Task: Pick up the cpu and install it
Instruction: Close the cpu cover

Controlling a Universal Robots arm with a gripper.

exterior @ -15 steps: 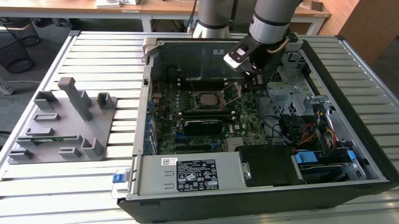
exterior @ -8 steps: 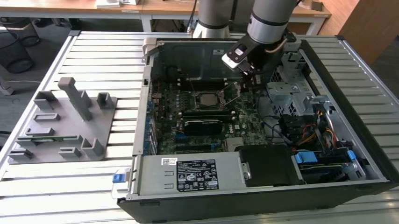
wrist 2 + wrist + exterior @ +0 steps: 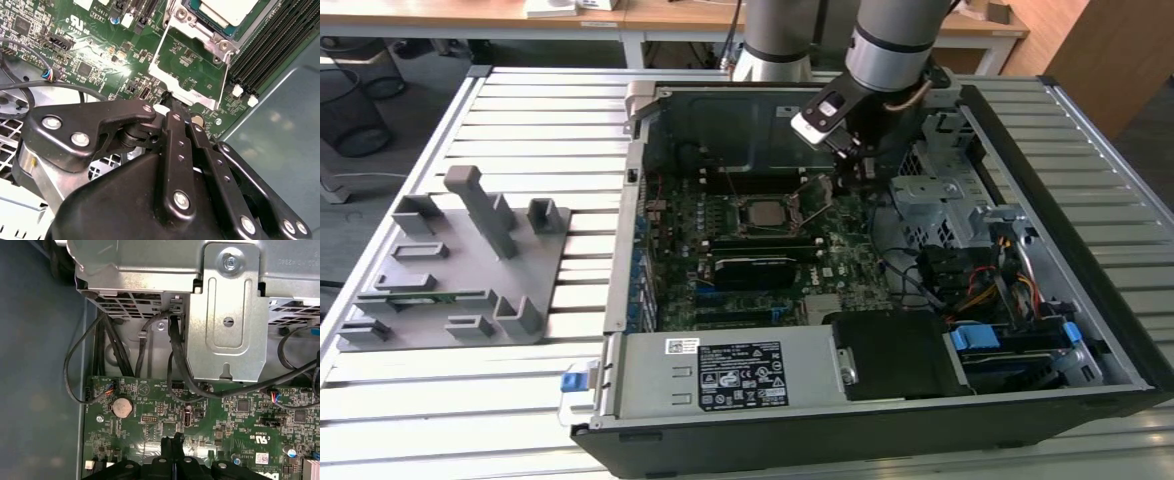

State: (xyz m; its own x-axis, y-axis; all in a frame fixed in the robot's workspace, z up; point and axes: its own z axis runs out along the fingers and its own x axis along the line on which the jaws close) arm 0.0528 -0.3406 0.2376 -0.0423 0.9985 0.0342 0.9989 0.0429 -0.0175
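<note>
One small shiny chip (image 3: 761, 213) is already laid flat in its square holder on the green board (image 3: 100, 55), where it is meant to sit. The claw (image 3: 167, 100) is pressed together with nothing seen between its tips. It is held low beside the open metal flap (image 3: 187, 62). Black wires (image 3: 172, 355) and a metal box (image 3: 937, 200) are crowded close by.

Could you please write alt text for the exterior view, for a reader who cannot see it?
A robot arm reaches into an open computer case, its gripper low over the motherboard beside the socket where the cpu sits. A grey holder tray lies on the slatted table at the exterior view's left.
</note>
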